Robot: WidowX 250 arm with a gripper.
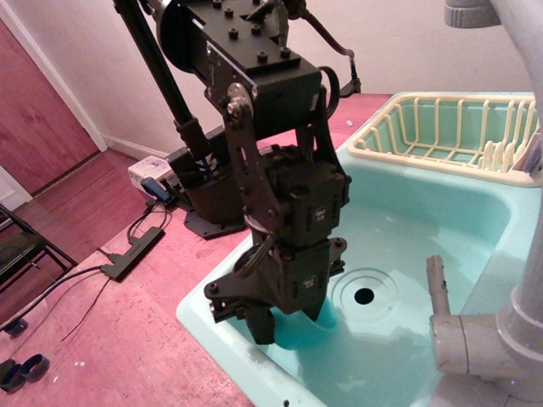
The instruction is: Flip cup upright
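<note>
The teal cup point(304, 332) sits low in the front left corner of the pale mint sink point(441, 212). It is mostly hidden behind my black gripper point(273, 331), and only a darker teal patch shows to the right of one finger point(261, 326). I cannot tell whether the cup is upright or tilted. The gripper hangs down into the sink, right at the cup and close to the front left rim. The second finger shows at the cup's rim, but I cannot tell whether the jaws are closed on the cup.
The sink drain point(364, 295) lies right of the gripper. A cream dish rack point(450, 136) stands at the back right. A grey tap and pipe point(475, 339) fill the right foreground. The arm's base point(212, 191) and cables point(127, 250) are on the counter at left.
</note>
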